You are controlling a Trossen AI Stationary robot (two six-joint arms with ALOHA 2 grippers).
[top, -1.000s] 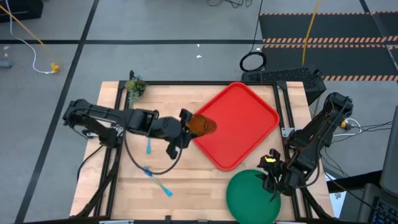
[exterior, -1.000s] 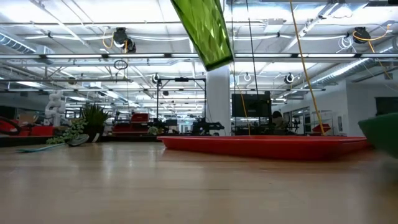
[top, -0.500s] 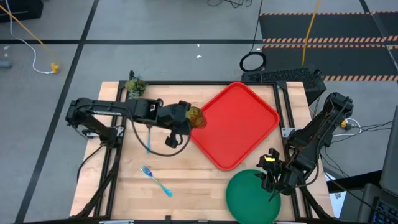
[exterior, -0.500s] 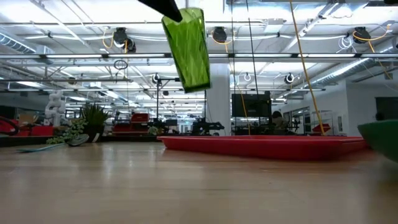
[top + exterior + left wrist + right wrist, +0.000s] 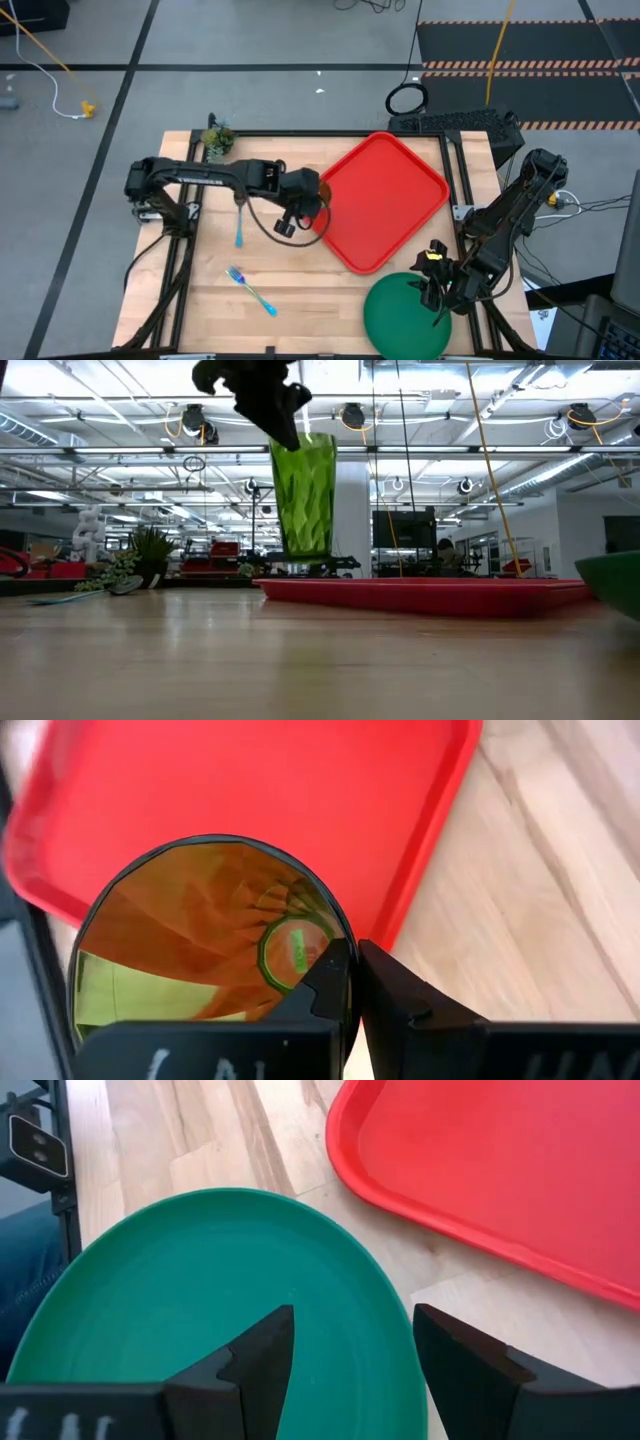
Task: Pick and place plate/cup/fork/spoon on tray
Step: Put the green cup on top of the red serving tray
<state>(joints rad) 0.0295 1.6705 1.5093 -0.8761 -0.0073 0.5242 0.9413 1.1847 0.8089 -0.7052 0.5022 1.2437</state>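
The cup [image 5: 303, 498] hangs upright above the tray's [image 5: 385, 200] nine-o'clock edge, clear of the red surface, its rim pinched between the clenched fingers of the left gripper [image 5: 354, 982]. At about five o'clock from the tray, the plate [image 5: 404, 316] lies on the table's near edge with the right gripper [image 5: 352, 1342] half open just over it, grasping nothing. The fork [image 5: 252, 289] lies at about seven o'clock from the cup and the spoon [image 5: 240, 225] at about eight, both on the bare wood.
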